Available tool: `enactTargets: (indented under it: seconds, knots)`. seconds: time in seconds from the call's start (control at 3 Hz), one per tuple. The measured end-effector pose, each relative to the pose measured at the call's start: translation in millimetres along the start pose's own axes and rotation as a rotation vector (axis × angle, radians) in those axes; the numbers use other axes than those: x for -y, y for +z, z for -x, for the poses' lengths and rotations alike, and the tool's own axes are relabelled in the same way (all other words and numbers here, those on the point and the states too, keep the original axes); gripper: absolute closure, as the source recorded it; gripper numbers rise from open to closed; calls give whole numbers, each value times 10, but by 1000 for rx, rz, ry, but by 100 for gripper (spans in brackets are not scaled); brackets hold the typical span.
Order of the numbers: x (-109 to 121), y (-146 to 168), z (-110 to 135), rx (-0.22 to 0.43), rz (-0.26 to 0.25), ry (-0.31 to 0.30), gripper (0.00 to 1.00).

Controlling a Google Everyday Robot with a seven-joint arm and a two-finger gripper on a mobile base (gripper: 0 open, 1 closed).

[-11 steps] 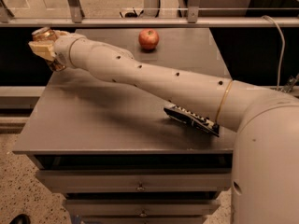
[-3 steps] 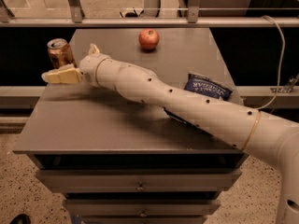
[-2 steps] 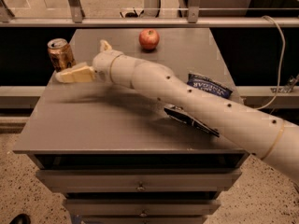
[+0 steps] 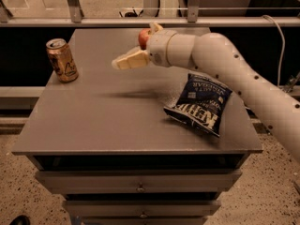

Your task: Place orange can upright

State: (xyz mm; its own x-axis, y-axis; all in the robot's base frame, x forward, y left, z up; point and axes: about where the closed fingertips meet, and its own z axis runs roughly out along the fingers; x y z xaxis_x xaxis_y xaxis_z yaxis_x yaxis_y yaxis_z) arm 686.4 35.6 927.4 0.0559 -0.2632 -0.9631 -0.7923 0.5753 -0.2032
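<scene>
The orange can (image 4: 62,60) stands upright on its own at the back left of the grey table (image 4: 117,121), with its silver top up and its triangle mark facing me. My gripper (image 4: 133,50) hangs above the middle of the table's back half, well to the right of the can and not touching it. Its cream fingers (image 4: 129,61) are spread and hold nothing.
A dark blue chip bag (image 4: 200,103) lies on the right side of the table, under my arm (image 4: 234,64). A red apple (image 4: 142,37) sits at the back, partly hidden behind my gripper. A rail (image 4: 93,21) runs behind the table, and drawers (image 4: 140,184) are below its front edge.
My gripper has let go of the can, which now stands upright at the back left. The gripper has pulled away to the right, towards the apple.
</scene>
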Motion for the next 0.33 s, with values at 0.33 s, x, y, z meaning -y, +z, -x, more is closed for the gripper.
enactTargets:
  seconds: [0.33]
  knots:
    - [67, -84, -15, -24, 13, -9, 0]
